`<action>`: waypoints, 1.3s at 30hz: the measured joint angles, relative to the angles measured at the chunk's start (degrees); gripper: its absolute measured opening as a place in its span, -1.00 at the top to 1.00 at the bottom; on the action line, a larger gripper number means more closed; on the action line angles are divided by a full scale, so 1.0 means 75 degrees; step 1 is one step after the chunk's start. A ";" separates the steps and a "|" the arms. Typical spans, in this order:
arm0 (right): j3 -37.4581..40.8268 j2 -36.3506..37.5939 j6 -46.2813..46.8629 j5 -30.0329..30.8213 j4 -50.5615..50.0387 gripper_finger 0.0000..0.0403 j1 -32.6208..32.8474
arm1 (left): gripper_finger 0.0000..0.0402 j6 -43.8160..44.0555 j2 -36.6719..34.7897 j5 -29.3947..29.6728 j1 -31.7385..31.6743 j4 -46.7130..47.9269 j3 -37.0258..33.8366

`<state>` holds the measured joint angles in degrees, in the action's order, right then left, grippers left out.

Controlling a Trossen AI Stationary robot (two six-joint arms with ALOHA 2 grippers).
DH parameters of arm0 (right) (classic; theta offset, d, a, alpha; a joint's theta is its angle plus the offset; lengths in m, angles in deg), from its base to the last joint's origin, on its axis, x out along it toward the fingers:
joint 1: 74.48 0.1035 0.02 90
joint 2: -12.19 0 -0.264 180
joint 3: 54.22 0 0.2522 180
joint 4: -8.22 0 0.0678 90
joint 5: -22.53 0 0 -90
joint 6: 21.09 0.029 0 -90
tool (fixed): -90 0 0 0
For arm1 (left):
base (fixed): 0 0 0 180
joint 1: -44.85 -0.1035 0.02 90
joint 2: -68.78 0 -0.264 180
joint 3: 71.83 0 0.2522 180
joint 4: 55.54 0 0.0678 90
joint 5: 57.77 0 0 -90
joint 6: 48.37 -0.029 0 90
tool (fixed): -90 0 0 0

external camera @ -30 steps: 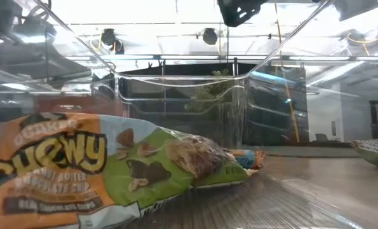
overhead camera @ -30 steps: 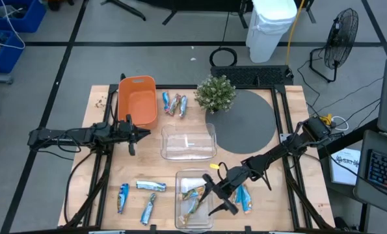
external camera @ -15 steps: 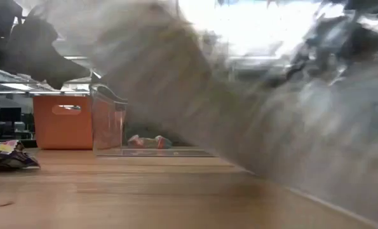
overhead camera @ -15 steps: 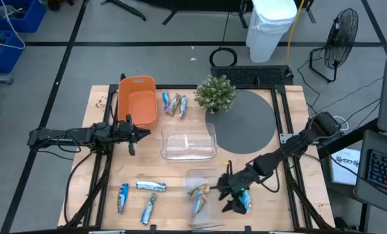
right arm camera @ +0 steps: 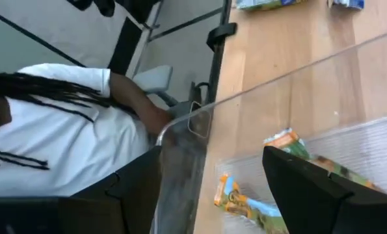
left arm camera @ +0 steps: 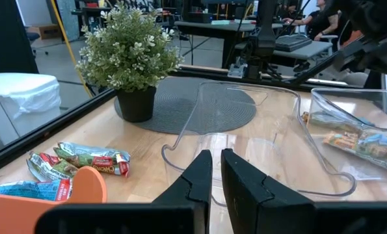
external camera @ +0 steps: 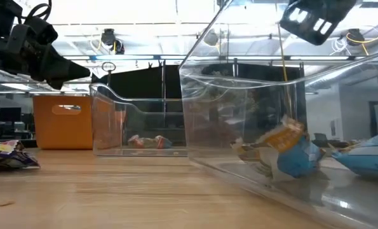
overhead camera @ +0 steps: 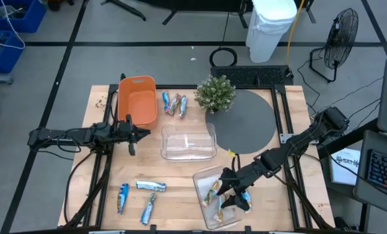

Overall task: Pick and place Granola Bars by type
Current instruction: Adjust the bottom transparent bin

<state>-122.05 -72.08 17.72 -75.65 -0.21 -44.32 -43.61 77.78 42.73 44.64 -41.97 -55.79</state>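
Sorting barely begun: right tool (overhead camera: 227, 197), part open, over near clear bin (overhead camera: 203, 179) holding two bars (overhead camera: 214, 192); several bars (overhead camera: 136, 196) loose; left tool (left arm camera: 216, 170) narrow, idle.

Bright, even overhead light; mostly sharp.
Ceiling lights (external camera: 176, 7) blow out to white in low view. Glare streaks on clear bin (external camera: 239, 95). Soft, short shadows on table (overhead camera: 115, 179). Right wrist view slightly soft; person (right arm camera: 56, 117) blurred.
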 joint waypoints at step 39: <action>-0.0493 -0.0510 0.2382 0.0841 -0.4223 1.00 0.1261 | 0.81 -0.0001 -0.0001 0.0003 0.0000 -0.0002 0.0000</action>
<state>-125.74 -75.91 35.58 -69.35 -31.89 -34.86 -43.62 77.77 42.75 44.64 -41.98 -55.79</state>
